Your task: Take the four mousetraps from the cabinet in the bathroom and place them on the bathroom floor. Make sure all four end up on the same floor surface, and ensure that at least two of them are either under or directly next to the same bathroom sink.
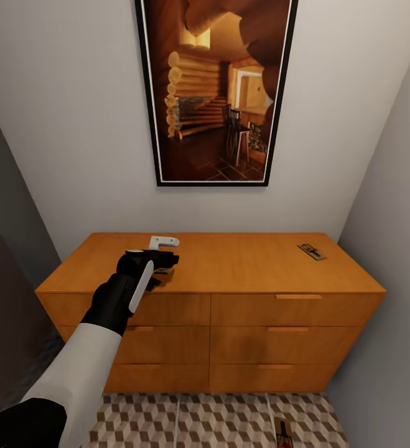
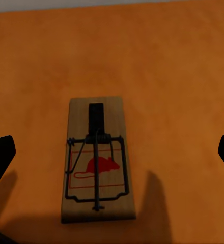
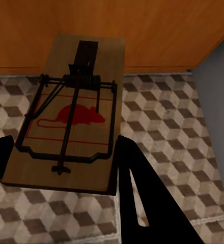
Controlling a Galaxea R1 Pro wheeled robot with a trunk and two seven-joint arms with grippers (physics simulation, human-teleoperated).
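L arm reaches in from the lower left, white forearm, black wrist, w/ the left gripper [image 1: 161,264] hanging over the left part of the cabinet [image 1: 229,264] top. In the left wrist view its fingers [image 2: 1,157] are spread wide, one dark tip at each edge, nothing between them but air; released, not touching anything. Straight below it a mousetrap [image 2: 98,158] lies flat on the orange wood, red mouse print and dark wire bar facing up, well inside the finger gap.

Above the chest, centre of the grey wall, hangs a black-framed picture [image 1: 216,90] of a log cabin interior.

Further right on the cabinet top, near the back right corner, a second mousetrap [image 1: 312,251] lies flat, well apart from the L gripper.

Below, the cube-pattern bathroom floor [image 1: 229,420] runs along the cabinet front. At the bottom right of the head view a third mousetrap [image 1: 283,433] shows, partly cut off by the edge. The right wrist view has it close up: right gripper [image 3: 61,168] w/ its dark fingers [image 3: 137,183] either side of the board's near end, trap [image 3: 74,112] tilted above the tiles, cabinet base behind. Looks grasped, clenched on the board.
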